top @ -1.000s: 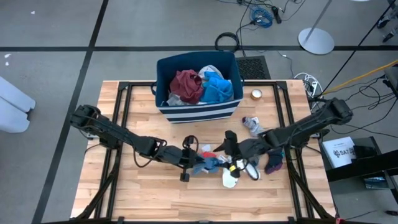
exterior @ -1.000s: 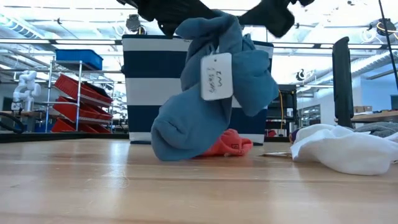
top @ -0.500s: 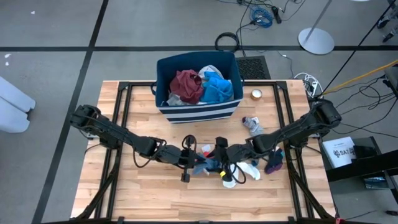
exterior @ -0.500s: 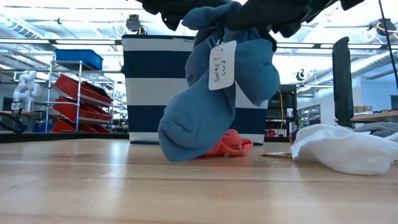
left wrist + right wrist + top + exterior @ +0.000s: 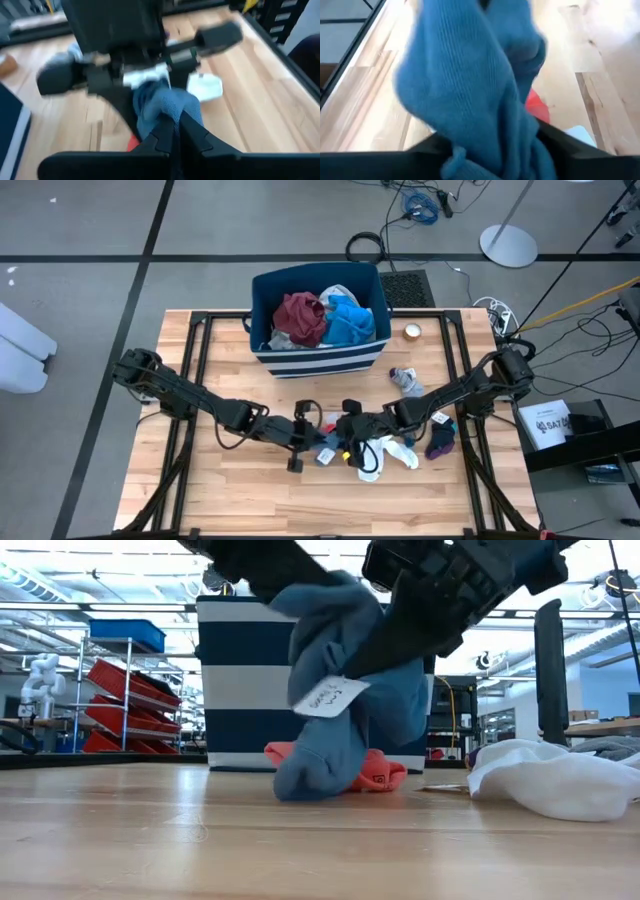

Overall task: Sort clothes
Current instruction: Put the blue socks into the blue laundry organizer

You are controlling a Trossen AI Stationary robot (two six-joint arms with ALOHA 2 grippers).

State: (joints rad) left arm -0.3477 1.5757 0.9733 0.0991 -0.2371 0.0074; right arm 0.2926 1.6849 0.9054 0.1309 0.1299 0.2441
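Both grippers meet at the middle of the wooden table [image 5: 250,490], in front of a striped bin [image 5: 320,360] of clothes. The left gripper [image 5: 312,432] has its fingers pinched tight on a blue sock [image 5: 340,700] with a white tag [image 5: 328,697], lifted just above the table. The right gripper [image 5: 347,432] fingers close around the same sock. A red piece [image 5: 375,772] lies behind; a white garment [image 5: 555,778] lies nearby.

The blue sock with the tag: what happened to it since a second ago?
The right end effector slid toward the left one and closed in on the blue sock, which now hangs twisted, its tag tipped sideways. The left end effector kept it pinched throughout. The bin, white cloth and red piece stayed put.
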